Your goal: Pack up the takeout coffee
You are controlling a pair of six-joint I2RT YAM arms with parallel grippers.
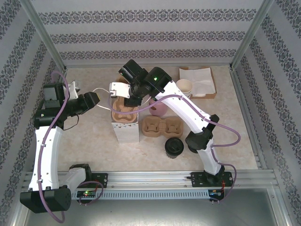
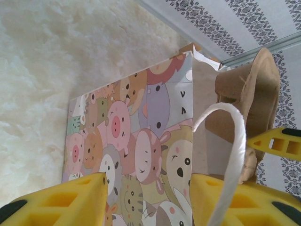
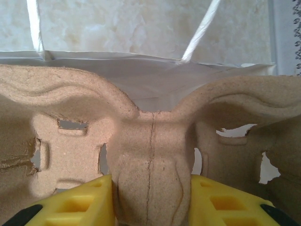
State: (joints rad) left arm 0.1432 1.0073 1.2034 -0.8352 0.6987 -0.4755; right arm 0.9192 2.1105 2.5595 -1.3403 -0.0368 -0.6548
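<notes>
Right gripper (image 3: 151, 190) clenched on the centre ridge of the brown moulded-pulp cup carrier (image 3: 70, 94), which sits at the mouth of the cartoon-animal-print paper bag (image 2: 141, 155); left gripper (image 2: 148, 183) jaws apart, white cord handle (image 2: 237, 136) hooked over one finger, seemingly tugging the mouth wide; suggest: carrier level, lower straight, watch its edges snagging the bag rim; black lids sit on the table by the right arm's base, well apart from the bag; surface is a pale marbled tabletop (image 1: 94, 141); damask-striped wallpaper walls (image 1: 141, 28) on three sides.
</notes>
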